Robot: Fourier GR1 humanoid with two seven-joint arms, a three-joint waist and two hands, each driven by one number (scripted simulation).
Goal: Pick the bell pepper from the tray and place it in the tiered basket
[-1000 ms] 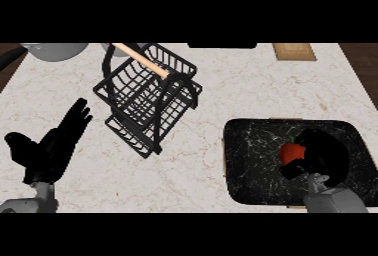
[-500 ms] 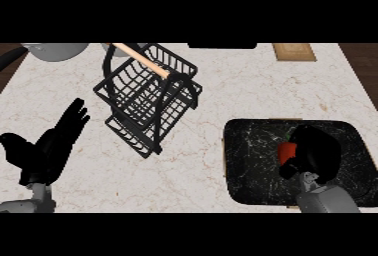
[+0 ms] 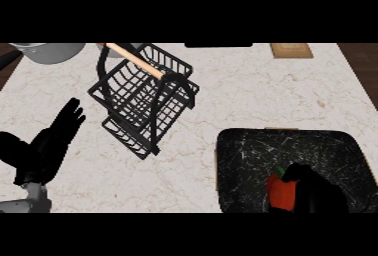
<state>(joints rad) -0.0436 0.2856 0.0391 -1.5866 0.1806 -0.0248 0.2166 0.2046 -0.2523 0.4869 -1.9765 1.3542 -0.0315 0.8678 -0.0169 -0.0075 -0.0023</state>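
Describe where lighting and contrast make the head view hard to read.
Head view: the light is even, with no glare on the counter; the black right hand merges with the dark tray, so its outline is hard to trace; the red pepper beside it stands out; the black basket and the open left hand read clearly against the pale counter.

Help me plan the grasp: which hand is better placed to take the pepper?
Right. The right hand is over the tray, right beside the pepper; the left hand rests open at the counter's near side, left of the basket.
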